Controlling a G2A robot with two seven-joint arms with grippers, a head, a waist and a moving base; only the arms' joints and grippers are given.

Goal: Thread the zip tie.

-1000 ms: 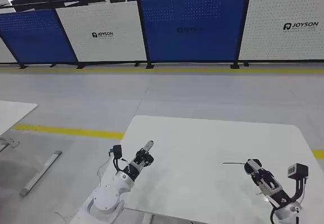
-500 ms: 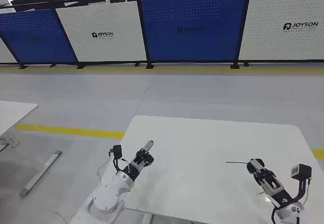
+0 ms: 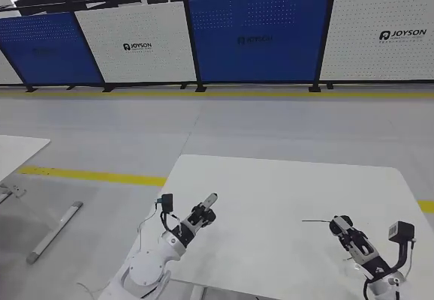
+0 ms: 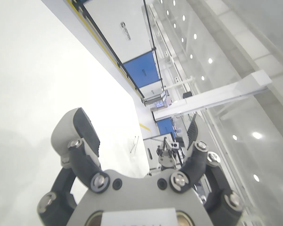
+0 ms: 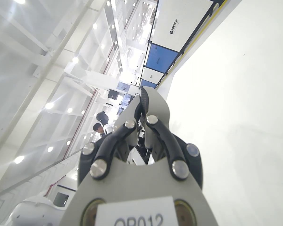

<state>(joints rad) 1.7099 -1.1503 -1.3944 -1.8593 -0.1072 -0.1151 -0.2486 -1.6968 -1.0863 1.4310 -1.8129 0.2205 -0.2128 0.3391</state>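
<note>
Looks like the approach before threading, over the bench (image 3: pixel 277 180). Holds the left pincer (image 4: pixel 136 118) spread wide and empty, well apart from the right pincer (image 3: pixel 340 223), pinched tight on the zip tie (image 3: pixel 316 221) (thin strip jutting toward the left one). Calls next, probably, for closing that gap and a careful line-up.

Zip ties, one white table (image 3: pixel 277 187), two arms (left arm (image 3: pixel 157 255), right arm (image 3: pixel 369 261))
</note>
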